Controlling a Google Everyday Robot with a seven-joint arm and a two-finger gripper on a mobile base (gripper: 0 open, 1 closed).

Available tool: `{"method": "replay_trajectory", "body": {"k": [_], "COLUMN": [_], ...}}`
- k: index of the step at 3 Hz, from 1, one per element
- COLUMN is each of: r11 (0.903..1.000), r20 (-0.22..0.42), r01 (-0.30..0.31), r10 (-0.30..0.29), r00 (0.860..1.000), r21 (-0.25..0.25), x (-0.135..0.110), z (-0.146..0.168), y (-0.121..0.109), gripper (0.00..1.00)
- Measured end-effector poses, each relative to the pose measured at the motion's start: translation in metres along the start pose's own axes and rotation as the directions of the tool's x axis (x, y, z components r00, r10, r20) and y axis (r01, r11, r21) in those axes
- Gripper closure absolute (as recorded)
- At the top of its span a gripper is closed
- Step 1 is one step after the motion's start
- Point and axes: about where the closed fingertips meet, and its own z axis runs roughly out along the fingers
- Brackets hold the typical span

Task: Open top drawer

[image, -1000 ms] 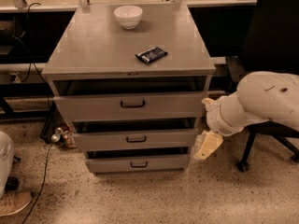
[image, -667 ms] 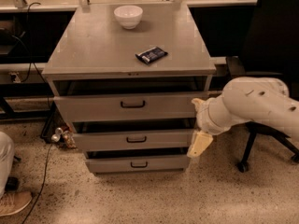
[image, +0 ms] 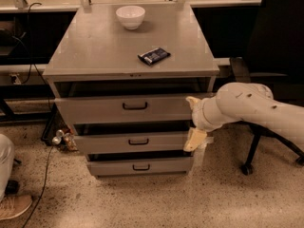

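Note:
The grey cabinet (image: pixel 95 56) holds three drawers. The top drawer (image: pixel 95 110) is the tallest front, with a small dark pull handle (image: pixel 135 106) at its middle. It stands out a little from the frame, with a dark gap above it. The two shorter drawers (image: pixel 109 143) below also stick out slightly. My gripper (image: pixel 194 120) is at the right end of the top drawer's front, on a white arm (image: pixel 247 106) reaching in from the right. Its cream fingers (image: pixel 195 139) are spread apart, one above the other, holding nothing. It is well to the right of the handle.
A white bowl (image: pixel 130 17) and a dark packet (image: pixel 154 55) lie on the cabinet top. A black office chair (image: pixel 280 37) stands at the right, its wheel (image: pixel 246 167) on the floor. Cans (image: pixel 64 139) and a cable lie at the cabinet's left. A shoe (image: pixel 14 205) is at the bottom left.
The arm and gripper have moved left, from beside the cabinet to the right end of the top drawer's front. The drawers have not moved.

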Motion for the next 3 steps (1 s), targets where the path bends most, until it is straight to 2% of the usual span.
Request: {"method": "replay_trajectory", "body": {"k": [1,3], "r11": [0.9994,0.9918], "r20": [0.031,0.072], "r01": [0.015,0.075], "r10": [-0.016,-0.083], "r00": [0.999,0.994], "r21": [0.032,0.103], "x": [-0.002,-0.026], "z": [0.014,0.026], "y": [-0.019,-0.05], "gripper": [0.0,0.0]}}
